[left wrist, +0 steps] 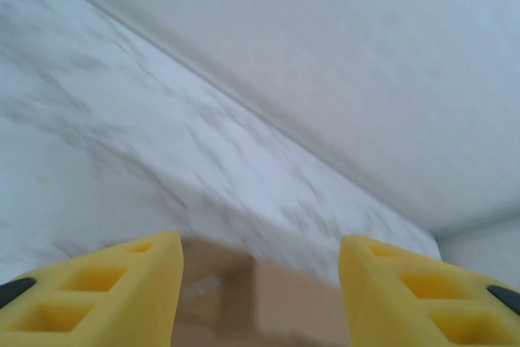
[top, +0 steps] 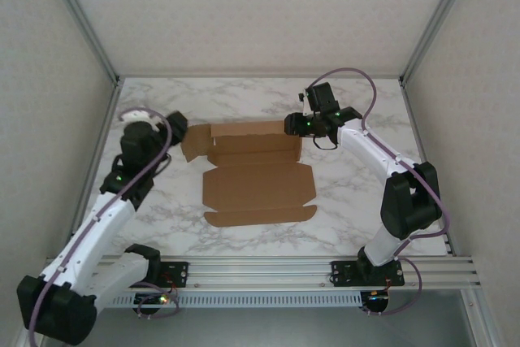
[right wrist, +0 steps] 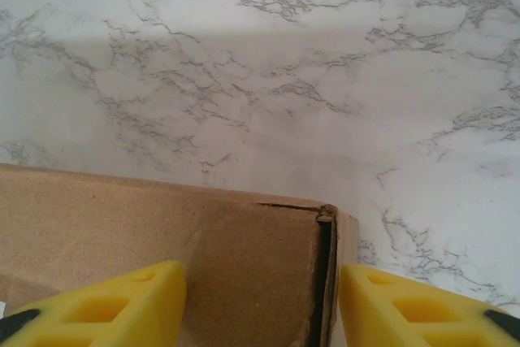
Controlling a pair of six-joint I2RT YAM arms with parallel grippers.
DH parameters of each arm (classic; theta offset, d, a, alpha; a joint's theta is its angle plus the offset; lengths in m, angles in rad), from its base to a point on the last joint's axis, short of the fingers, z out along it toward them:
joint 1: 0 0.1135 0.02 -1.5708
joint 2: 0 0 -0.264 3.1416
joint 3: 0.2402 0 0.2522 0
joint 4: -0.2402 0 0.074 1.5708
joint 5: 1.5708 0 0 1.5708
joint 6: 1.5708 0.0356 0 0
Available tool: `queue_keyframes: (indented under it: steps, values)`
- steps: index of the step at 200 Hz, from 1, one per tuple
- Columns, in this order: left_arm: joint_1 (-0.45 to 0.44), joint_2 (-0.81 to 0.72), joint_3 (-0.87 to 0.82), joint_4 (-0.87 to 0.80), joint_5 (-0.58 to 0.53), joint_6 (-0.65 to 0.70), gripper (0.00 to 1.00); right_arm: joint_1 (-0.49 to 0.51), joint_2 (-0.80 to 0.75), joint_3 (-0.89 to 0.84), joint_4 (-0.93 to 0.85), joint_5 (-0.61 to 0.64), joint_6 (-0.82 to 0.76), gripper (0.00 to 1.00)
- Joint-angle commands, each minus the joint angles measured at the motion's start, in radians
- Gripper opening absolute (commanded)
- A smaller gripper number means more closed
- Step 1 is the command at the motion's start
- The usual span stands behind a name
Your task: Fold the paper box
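box lies mid bench, near flaps flat, far part creased up into low walls. left hand at the far left flap, jaws apart, blurred cardboard between them. right hand half wide, straddling the far right corner. bare marble past the far edge and on both sides.

Brown paper box on white table veined with grey

Overhead looks down; wrist cameras hug paper box.
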Motion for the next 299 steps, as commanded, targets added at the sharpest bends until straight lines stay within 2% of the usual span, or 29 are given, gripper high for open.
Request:
queue_keyframes:
  steps: [1,25,72,130,195,240,269,299]
  values:
    - [0.148,0.122,-0.006,0.007,0.061,-0.043,0.54,0.007,0.005,-0.004,-0.040,-0.001,-0.004,0.52]
    - [0.225,0.267,-0.041,0.114,0.147,-0.096,0.53,0.007,0.003,-0.003,-0.039,-0.008,-0.002,0.52]
    - [0.216,0.548,0.001,0.176,0.327,-0.030,0.49,0.007,0.004,-0.007,-0.034,-0.013,0.003,0.52]
    - [0.103,0.527,-0.036,0.170,0.382,-0.007,0.51,0.007,0.009,-0.016,-0.017,-0.018,0.009,0.52]
    - [0.014,0.404,-0.079,0.106,0.328,0.062,0.51,0.007,0.012,-0.021,-0.017,-0.020,0.004,0.52]
    - [-0.065,0.398,-0.096,0.111,0.268,0.100,0.52,0.008,0.020,-0.014,-0.015,-0.026,0.007,0.52]
    - [-0.130,0.395,-0.128,0.160,0.174,0.125,0.53,0.007,0.020,-0.010,-0.020,-0.028,0.007,0.52]
    - [-0.167,0.365,-0.148,0.172,0.122,0.157,0.53,0.008,0.023,-0.014,-0.020,-0.029,0.009,0.52]
